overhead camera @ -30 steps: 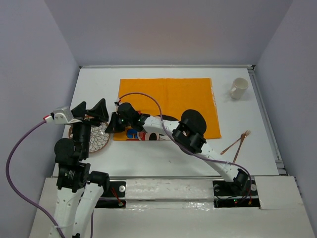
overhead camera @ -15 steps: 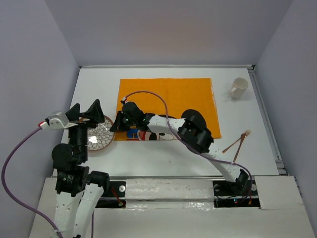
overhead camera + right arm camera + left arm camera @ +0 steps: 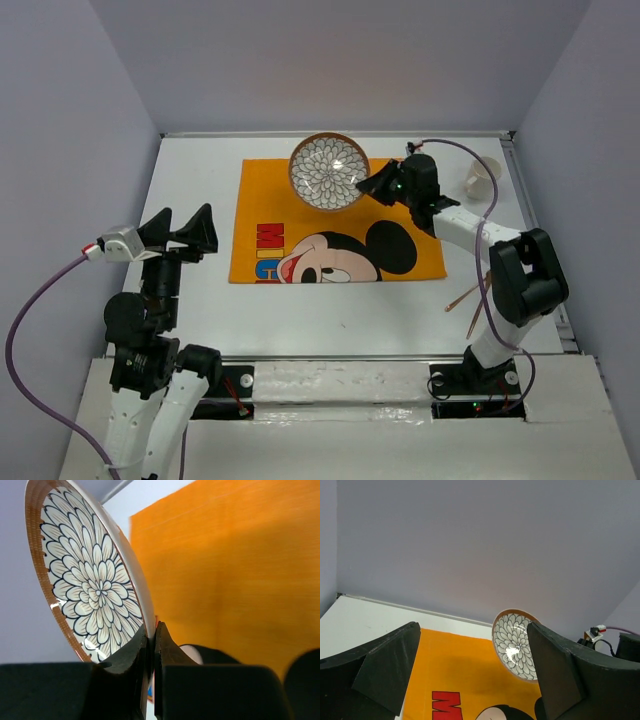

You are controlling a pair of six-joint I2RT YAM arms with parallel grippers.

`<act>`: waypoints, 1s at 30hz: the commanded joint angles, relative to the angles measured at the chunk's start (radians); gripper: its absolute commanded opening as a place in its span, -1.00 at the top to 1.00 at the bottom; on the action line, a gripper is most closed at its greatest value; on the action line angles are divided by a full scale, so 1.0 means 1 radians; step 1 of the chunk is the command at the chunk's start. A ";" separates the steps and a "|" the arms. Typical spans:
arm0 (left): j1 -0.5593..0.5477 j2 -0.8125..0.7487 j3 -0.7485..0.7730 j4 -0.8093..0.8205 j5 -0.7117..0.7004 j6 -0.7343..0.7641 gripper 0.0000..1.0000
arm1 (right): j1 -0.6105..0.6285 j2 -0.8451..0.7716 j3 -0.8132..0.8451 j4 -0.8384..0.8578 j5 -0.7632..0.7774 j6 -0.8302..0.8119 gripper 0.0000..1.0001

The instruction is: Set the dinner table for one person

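The right gripper (image 3: 368, 187) pinches only the rim of the tilted flower-patterned plate (image 3: 329, 171) above the Mickey Mouse mat's (image 3: 290, 200) far edge, so the plate could slip. The left gripper (image 3: 183, 228) gapes empty.

I see one plate (image 3: 328, 172), one mat (image 3: 400, 195), one cup (image 3: 482, 178), and maybe two thin sticks (image 3: 460, 302).

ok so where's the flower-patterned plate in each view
Top external: the plate is at upper centre, overlapping the far edge of the orange mat in the picture, with the right gripper at its right rim.
Left wrist: the plate is at lower centre-right, tilted on edge.
Right wrist: the plate fills the left half, its rim pinched in the closed jaws.
Shared landmark: the orange mat, in all three views.
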 commanded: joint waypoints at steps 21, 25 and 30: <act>-0.015 -0.004 -0.011 0.029 0.053 -0.007 -0.98 | -0.111 0.169 -0.015 0.146 -0.206 0.026 1.00; -0.014 -0.005 -0.011 0.029 0.048 -0.006 -0.98 | -0.111 0.184 -0.015 0.134 -0.196 0.031 1.00; -0.014 -0.005 -0.010 0.029 0.051 -0.007 -0.98 | -0.111 0.177 -0.025 0.105 -0.188 0.023 0.62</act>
